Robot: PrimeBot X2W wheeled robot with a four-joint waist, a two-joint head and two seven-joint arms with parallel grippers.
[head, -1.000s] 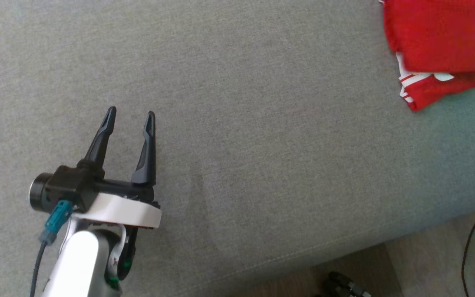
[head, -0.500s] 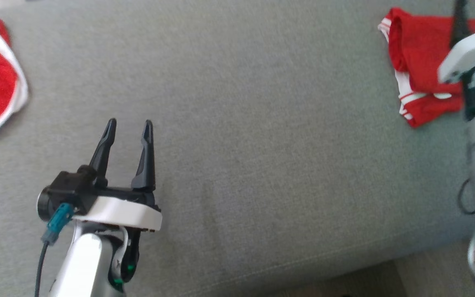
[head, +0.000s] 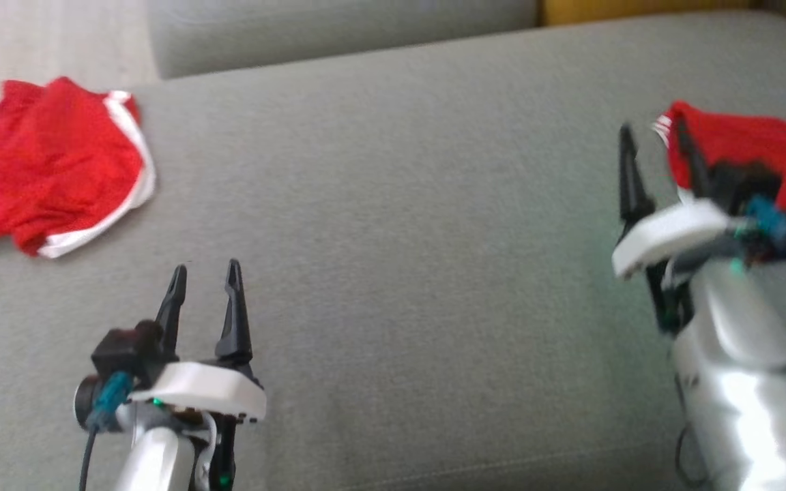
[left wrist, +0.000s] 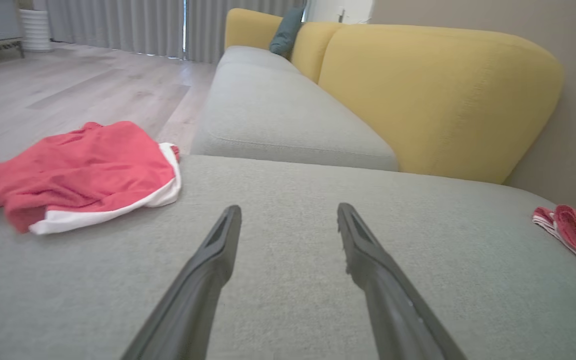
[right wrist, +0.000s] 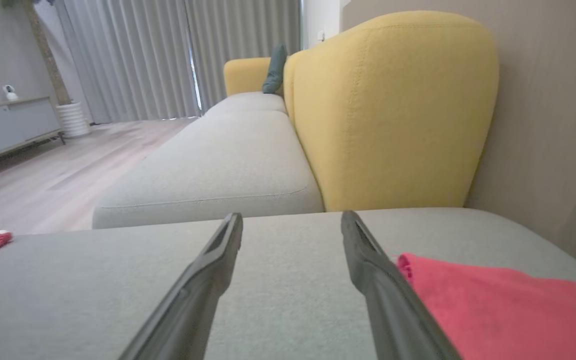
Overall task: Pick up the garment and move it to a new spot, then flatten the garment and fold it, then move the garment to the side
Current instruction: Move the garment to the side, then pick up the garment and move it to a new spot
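A crumpled red garment with white trim (head: 52, 164) lies at the far left of the grey seat; the left wrist view has it at the left (left wrist: 83, 165). A second red garment (head: 761, 157), folded flat with striped white trim, rests at the right edge (right wrist: 498, 305). My left gripper (head: 205, 267) stands open and empty over bare cushion, below and right of the crumpled garment (left wrist: 289, 209). My right gripper (head: 653, 128) is open and empty too, just left of the folded garment's near edge (right wrist: 292, 216).
The wide grey seat (head: 400, 239) spans the view, with its front seam at the bottom. Behind it are a yellow backrest (left wrist: 433, 95), another grey seat cushion (left wrist: 278, 115) and a teal pillow (left wrist: 285, 32). Wood floor (left wrist: 68, 90) lies beyond the left side.
The head camera has swung up and left, bringing the crumpled garment into view. The right arm has come into view, drawn back from the folded garment. Both grippers have stayed open.
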